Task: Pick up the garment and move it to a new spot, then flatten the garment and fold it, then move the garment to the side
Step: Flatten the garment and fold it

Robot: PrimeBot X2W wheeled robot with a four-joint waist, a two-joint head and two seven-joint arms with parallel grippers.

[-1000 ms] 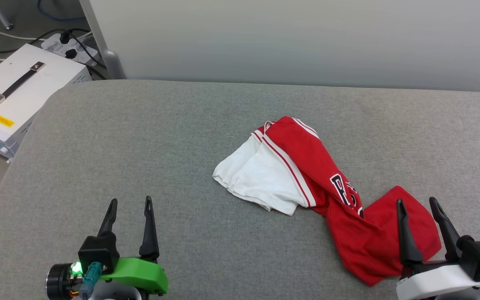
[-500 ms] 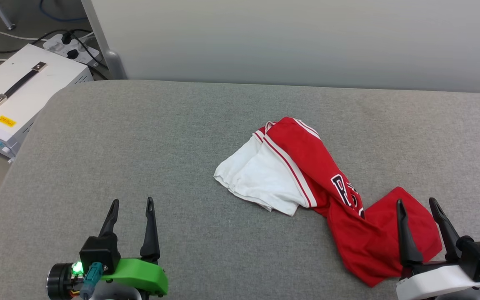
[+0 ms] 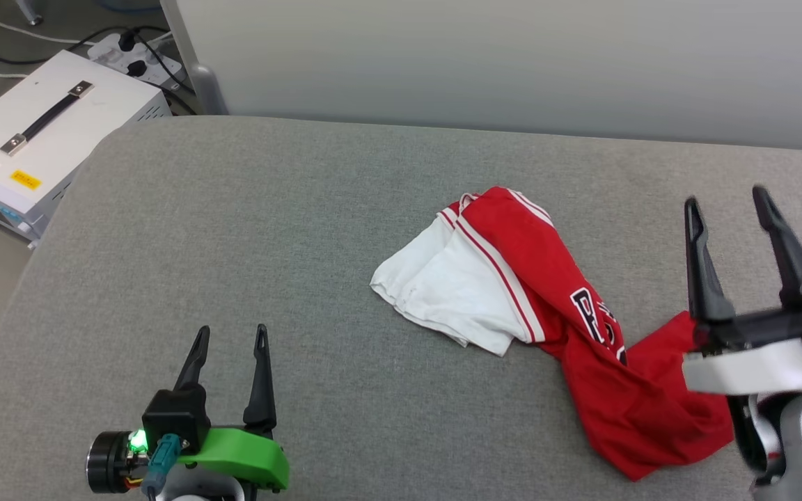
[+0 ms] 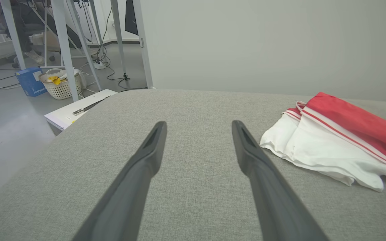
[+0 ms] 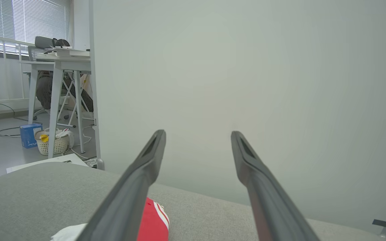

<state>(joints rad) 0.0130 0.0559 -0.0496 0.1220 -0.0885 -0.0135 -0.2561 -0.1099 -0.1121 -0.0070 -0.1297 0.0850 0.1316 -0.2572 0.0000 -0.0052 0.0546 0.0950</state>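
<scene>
The garment [image 3: 547,306], a red jersey T-shirt with white sleeves and dark lettering, lies crumpled on the grey table [image 3: 269,229] right of centre. Its white sleeve end points left, its red body trails toward the front right. My left gripper [image 3: 230,337] stands open near the front left, well apart from the cloth. My right gripper [image 3: 727,198] is open and raised above the garment's red end at the right. In the left wrist view the garment [image 4: 333,140] lies to the right of the open left gripper [image 4: 198,125]. The right wrist view has the open right gripper [image 5: 198,134] tilted upward, with a bit of the garment [image 5: 152,221] below.
A white equipment box [image 3: 46,139] with a black handle sits off the table's far left corner, beside a power strip [image 3: 140,59] and cables. A pale wall panel [image 3: 512,62] runs along the table's far edge. Desk legs and a white basket [image 4: 60,85] stand on the floor beyond.
My right gripper has risen and moved forward over the garment's red end, still open. The head camera shifted slightly. The left gripper and the garment stay put.
</scene>
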